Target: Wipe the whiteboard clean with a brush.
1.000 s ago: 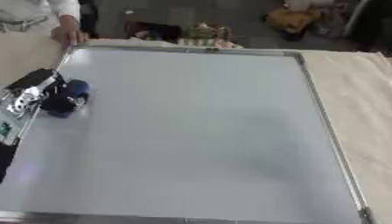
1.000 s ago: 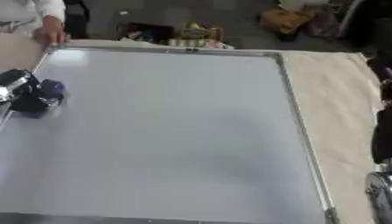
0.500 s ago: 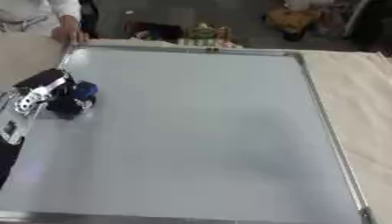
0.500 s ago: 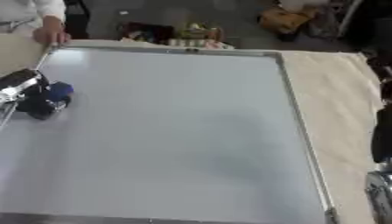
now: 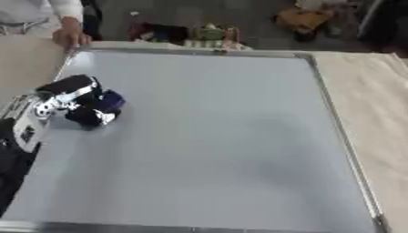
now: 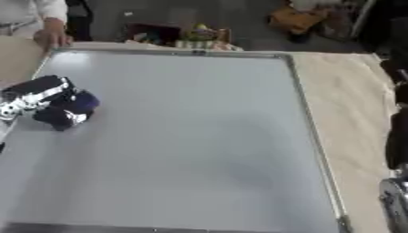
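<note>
Whiteboard (image 5: 215, 136) lying flat on a table covered in beige cloth (image 5: 379, 104), its metal frame running along all four edges; its near edge is cut off at the bottom of both views. The left hand (image 5: 68, 98) lies over the board close to the left edge, in the far half, its fingers curled round a dark blue brush (image 5: 104, 107) that rests on the board surface. The brush is largely hidden by the fingers, so only a dark blue block end shows; its shape cannot be made out further. The forearm behind the hand is cropped by the left border in the right eye view, whereas the left eye view shows more of its silver casing. Only the right eye view shows dark and silver robot parts at its right border, beyond the board's right edge; whether these include the right hand cannot be told. A person's hand (image 5: 70, 37) rests at the board's far left corner.
</note>
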